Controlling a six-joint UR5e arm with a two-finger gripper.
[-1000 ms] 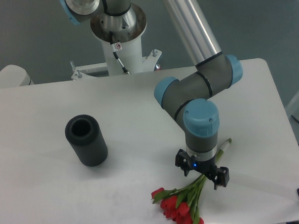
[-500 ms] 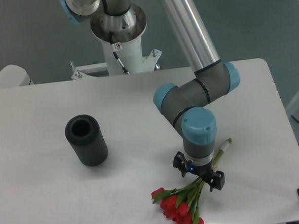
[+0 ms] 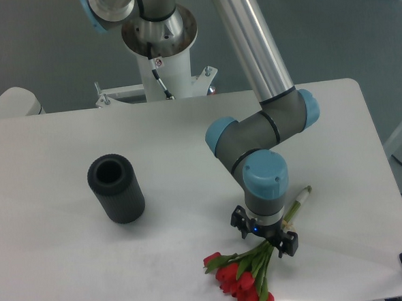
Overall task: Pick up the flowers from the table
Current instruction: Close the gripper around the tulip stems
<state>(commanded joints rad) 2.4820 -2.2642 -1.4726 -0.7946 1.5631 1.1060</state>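
The flowers [image 3: 244, 276], a bunch of red tulips with green stems, lie on the white table [image 3: 71, 267] near its front edge, right of centre. Their red heads point to the front left, and the stem ends [image 3: 301, 197] reach out to the back right. My gripper [image 3: 264, 239] points straight down over the middle of the stems, open, with one finger on each side of the bunch. The fingertips sit low, close to the tabletop. The gripper body hides the stems directly beneath it.
A dark ribbed cylinder vase [image 3: 116, 188] stands on the left part of the table, its opening facing up. The arm's white base column [image 3: 161, 64] rises at the back centre. The table's right edge [image 3: 387, 180] is well away from the stem ends.
The gripper has come down and shifted slightly left toward the stems, its fingers now straddling them near the tabletop. The flowers and the vase have not moved.
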